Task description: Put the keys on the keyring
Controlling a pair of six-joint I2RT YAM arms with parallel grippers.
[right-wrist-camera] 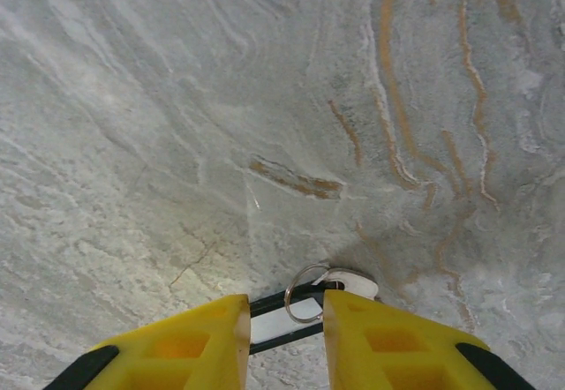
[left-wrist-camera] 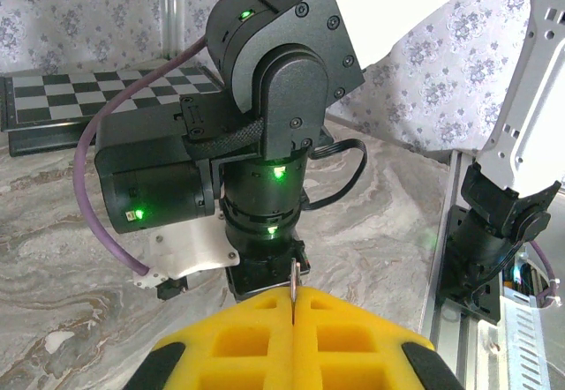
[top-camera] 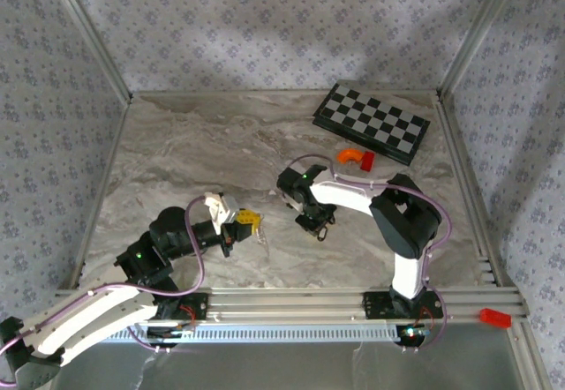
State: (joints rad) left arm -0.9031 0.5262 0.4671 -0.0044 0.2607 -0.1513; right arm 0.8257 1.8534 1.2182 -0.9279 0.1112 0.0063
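Marble table point(top-camera: 194, 152): left claw point(left-wrist-camera: 293, 309) clamped on metal sliver point(left-wrist-camera: 292, 277); right claw point(right-wrist-camera: 284, 309) part-open astride keyring point(right-wrist-camera: 306, 293).

Marble table point(top-camera: 221, 143) w/ chessboard point(top-camera: 372, 123), orange arch point(top-camera: 350, 155), red block point(top-camera: 366, 162).

Lab test booth: marble-look table point(top-camera: 203, 143) at centre, metal frame rails point(top-camera: 88, 33) along the edges, patterned cloth walls point(top-camera: 265, 28) across the top.
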